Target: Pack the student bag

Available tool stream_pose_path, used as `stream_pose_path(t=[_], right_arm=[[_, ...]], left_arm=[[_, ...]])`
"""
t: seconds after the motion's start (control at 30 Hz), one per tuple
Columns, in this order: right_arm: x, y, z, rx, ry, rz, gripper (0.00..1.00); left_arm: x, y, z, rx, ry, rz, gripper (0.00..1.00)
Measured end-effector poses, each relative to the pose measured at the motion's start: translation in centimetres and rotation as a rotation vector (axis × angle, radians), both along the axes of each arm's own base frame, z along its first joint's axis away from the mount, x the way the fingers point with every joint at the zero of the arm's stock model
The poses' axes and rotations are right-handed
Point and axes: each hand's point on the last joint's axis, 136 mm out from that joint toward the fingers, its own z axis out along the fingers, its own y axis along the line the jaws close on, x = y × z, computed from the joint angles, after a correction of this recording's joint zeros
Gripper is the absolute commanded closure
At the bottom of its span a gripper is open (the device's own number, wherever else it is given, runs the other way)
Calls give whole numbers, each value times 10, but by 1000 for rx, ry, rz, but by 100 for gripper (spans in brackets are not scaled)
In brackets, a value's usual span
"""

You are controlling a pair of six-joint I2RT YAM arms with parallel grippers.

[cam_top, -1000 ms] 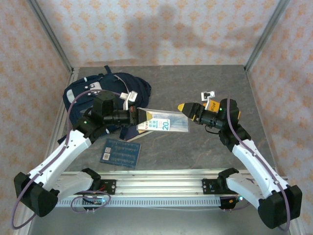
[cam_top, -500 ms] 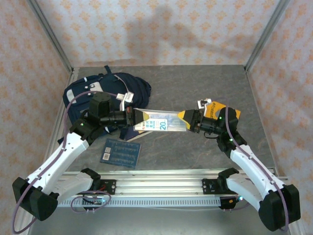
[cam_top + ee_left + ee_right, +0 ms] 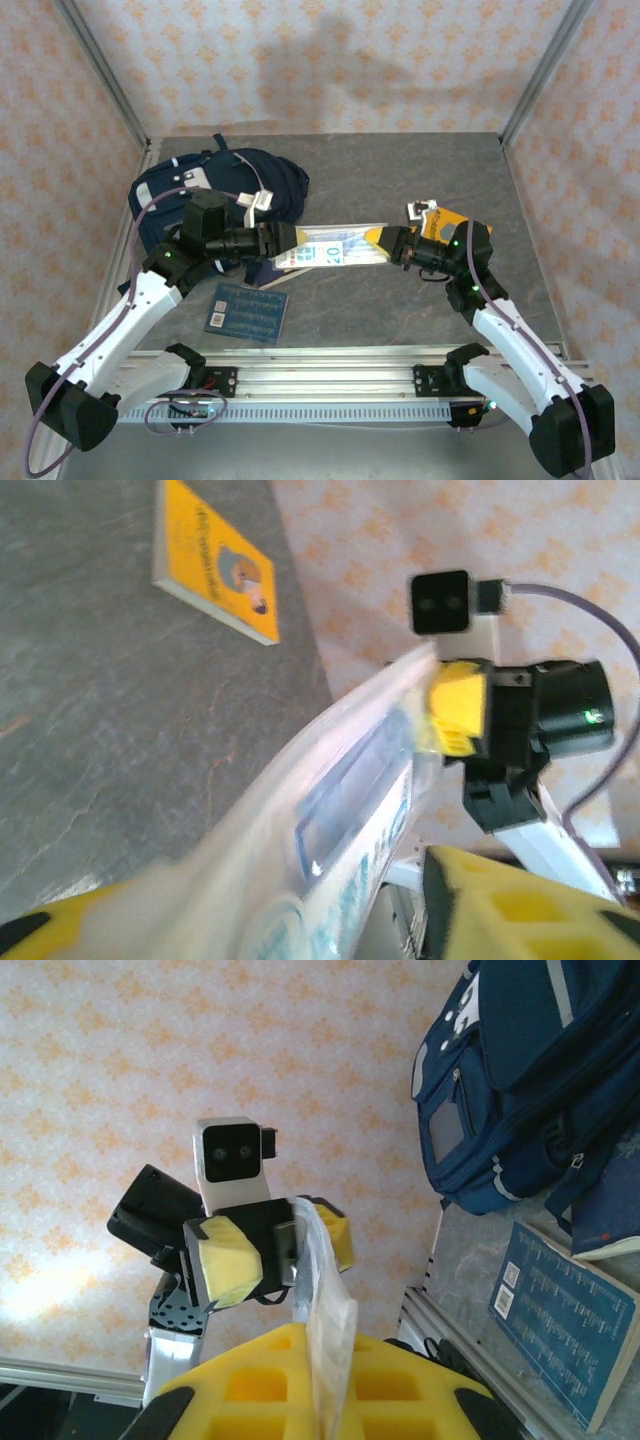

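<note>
So far nothing looks packed: the student bag [image 3: 160, 190] lies back left, a blue booklet [image 3: 250, 312] near it. The right gripper [image 3: 380, 243] pinches a clear pouch [image 3: 335, 251]; the left gripper [image 3: 289, 240] seems open around its other end.

Student bag [image 3: 280, 180]: large navy fabric backpack with grey stripes and white patches, biggest item in view. Lying slumped on its back in the upper left of the overhead frame. Front pocket and zips visible at the upper right of the right wrist view.
</note>
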Motion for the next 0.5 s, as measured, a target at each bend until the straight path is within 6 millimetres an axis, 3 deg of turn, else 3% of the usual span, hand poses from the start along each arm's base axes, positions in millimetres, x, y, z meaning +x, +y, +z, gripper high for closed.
stream_pose_path(t=[0.13,0.23,0.33,0.5], right_arm=[[11,-8,-6,-72,-2,-79,100],[23,-23,-14,-195,2,-199,100],[30,-48,-15,-321,-35,-354,100],[34,-82,-18,-464,-66,-523,100]], left_arm=[[19,27,-15,133,26,152,33],[48,64,-14,263,19,346,27],[81,94,-11,399,21,507,24],[153,115,-29,634,90,661,23]])
